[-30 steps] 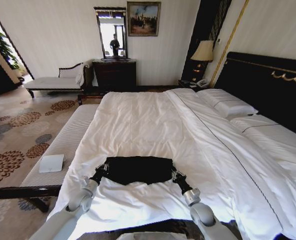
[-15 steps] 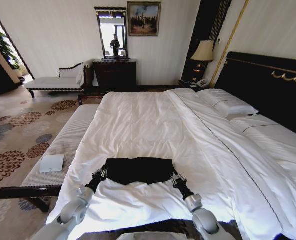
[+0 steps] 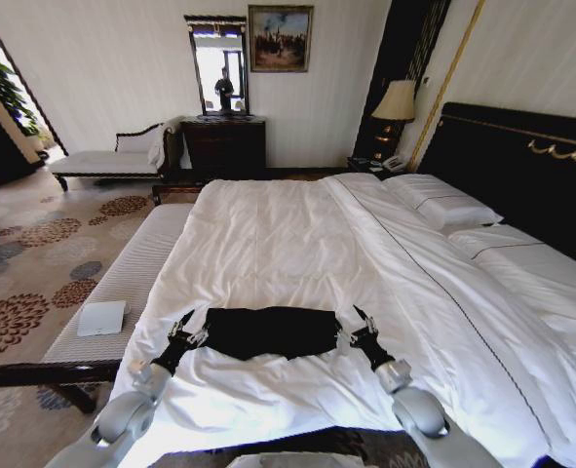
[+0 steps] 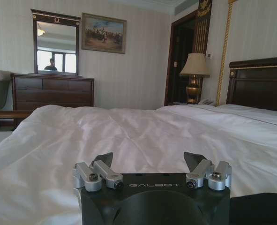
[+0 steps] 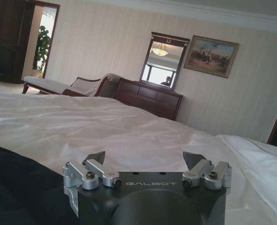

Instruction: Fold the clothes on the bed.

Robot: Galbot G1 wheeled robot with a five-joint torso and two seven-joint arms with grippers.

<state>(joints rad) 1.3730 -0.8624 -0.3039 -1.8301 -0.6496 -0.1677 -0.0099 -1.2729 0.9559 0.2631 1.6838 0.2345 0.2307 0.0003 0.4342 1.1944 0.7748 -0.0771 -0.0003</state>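
On the near end of the white bed (image 3: 268, 234), the black T-shirt (image 3: 268, 330) lies folded between my left gripper (image 3: 183, 331) and right gripper (image 3: 358, 327), both spread wide, empty, flanking its side edges.

clothes (image 3: 268, 331): black T-shirt, folded into a flat wide band, lying crosswise on the near part of the duvet | bed (image 3: 278, 234): large, white sheets and duvet, two white pillows, dark headboard with gold trim

A large bed (image 3: 297, 234) with white sheets holds a folded black T-shirt (image 3: 268, 330) near its foot and white pillows (image 3: 441, 203) at the headboard.
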